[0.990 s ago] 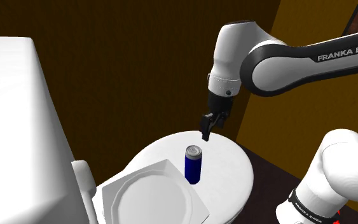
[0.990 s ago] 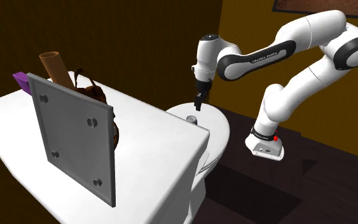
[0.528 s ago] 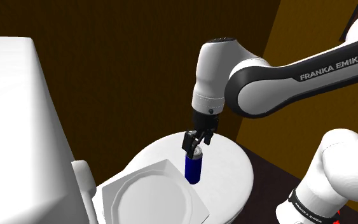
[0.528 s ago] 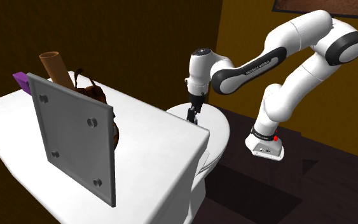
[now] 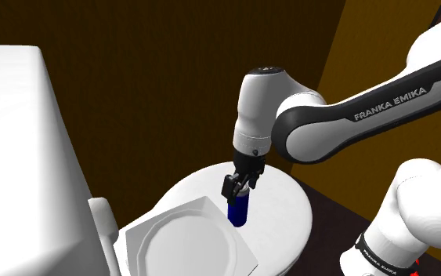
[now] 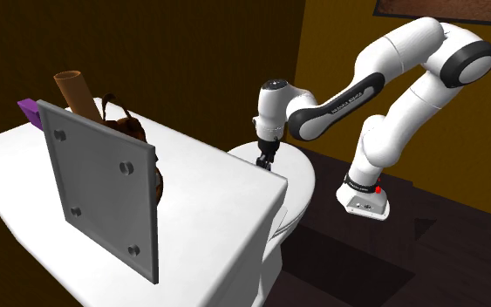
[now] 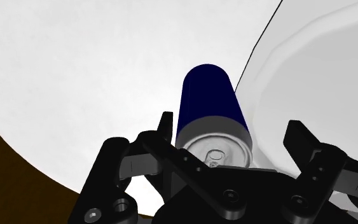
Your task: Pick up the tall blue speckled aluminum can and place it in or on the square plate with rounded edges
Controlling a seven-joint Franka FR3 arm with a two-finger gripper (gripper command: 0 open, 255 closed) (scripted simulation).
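**Scene at the grasping stage, items listed from largest to smallest.**

- **Tables (two).** A block-shaped table (image 6: pixel 200 187) fills the foreground of the second exterior view. It carries one upright grey panel (image 6: pixel 104 187), with brown and purple items behind it that are too hidden to name. Beside it stands a lower round table (image 5: pixel 289 216), which holds the task's things.
- **Arm (one).** The white arm (image 5: pixel 344 125) reaches in from the shoulder view's right and bends down over the round table.
- **Plate (one).** A white square plate (image 5: pixel 179 243) with rounded corners lies flat on the round table and is bare.
- **Can (one).** A tall dark-blue can (image 7: pixel 209 95) with a silvery top stands upright on the round table. It is just beside the plate's edge, not on it.
- **Claw (one, with two fingers).** The claw (image 5: pixel 236 188) sits low over the can's top. Its fingers (image 7: pixel 301 137) are spread to either side of the rim, with a gap visible on at least one side (so nothing is pinched).

**Progress.** The task looks to be in its early part. The claw is lined up around the can, but the can is not gripped. What remains is closing on the can, lifting it, carrying it the short way to the plate and setting it down.
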